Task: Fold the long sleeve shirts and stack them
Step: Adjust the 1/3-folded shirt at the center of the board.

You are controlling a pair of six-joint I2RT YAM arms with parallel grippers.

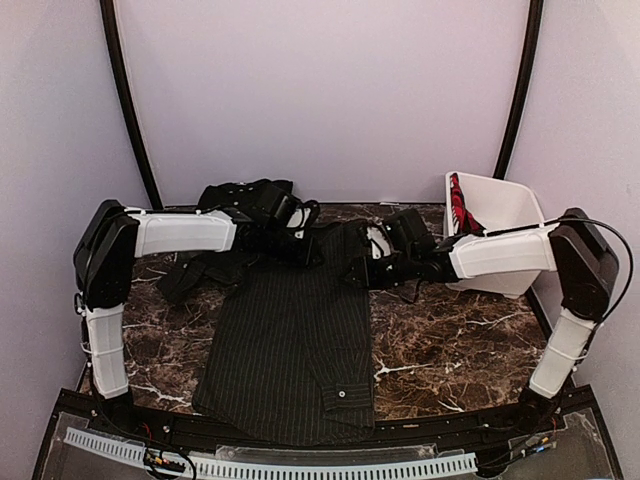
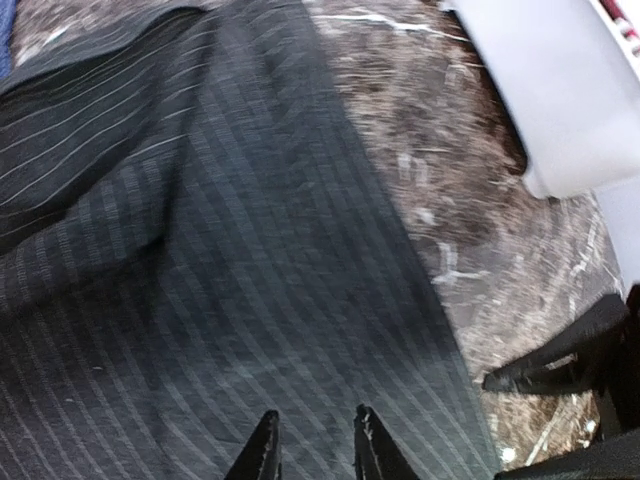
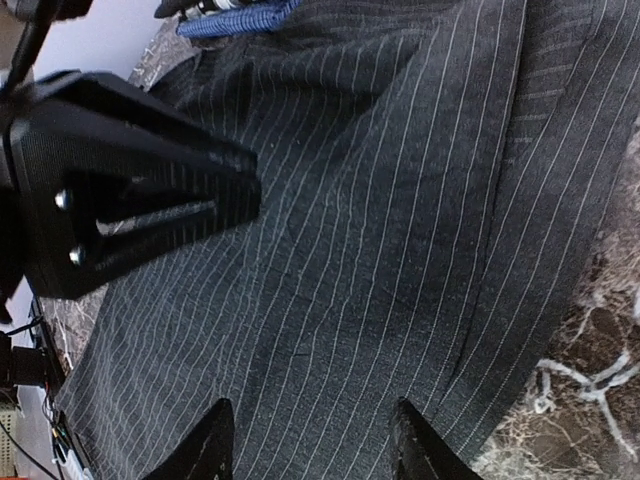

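My top camera sits high at six o'clock, looking down and forward over the whole table (image 1: 450, 350) toward the wall (image 1: 320, 90) at twelve. My two wrist cameras ride close over the pinstriped shirt (image 1: 295, 340), the left facing one o'clock with the white basket (image 2: 560, 90) at its one o'clock, the right facing eleven; all three views share that shirt.

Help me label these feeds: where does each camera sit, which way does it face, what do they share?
Top external: above and behind the bases, facing down onto the pinstriped shirt on the table; left arm and right arm show.
Left wrist: on the left arm, facing down at the shirt past the left hand.
Right wrist: on the right arm, facing the shirt past the right hand.
Shared: the shirt; each wrist view catches the other hand.
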